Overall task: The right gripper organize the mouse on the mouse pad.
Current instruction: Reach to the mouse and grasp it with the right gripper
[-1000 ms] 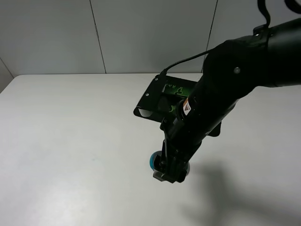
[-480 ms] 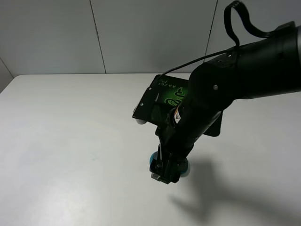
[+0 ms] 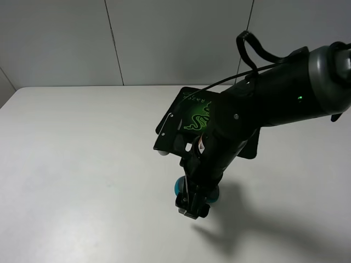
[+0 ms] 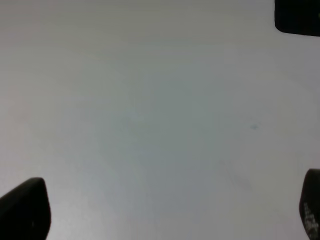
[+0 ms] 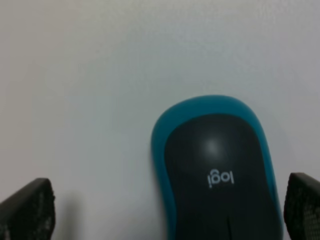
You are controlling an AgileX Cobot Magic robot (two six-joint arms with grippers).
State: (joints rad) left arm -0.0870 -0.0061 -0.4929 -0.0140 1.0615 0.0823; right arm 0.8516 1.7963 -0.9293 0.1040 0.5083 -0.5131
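The right gripper (image 3: 192,205) has its jaws wide open, with the mouse (image 5: 216,170) between them on the desk (image 3: 82,164).

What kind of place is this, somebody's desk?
Probably a robot test room, not a home desk: a white table, plain grey wall panels, and a black robot arm whose right gripper hangs over the mouse near the mouse pad.

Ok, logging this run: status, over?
Grippers: right gripper open around mouse; left gripper open over table. Mouse on table, off mouse pad. Nothing blocking.
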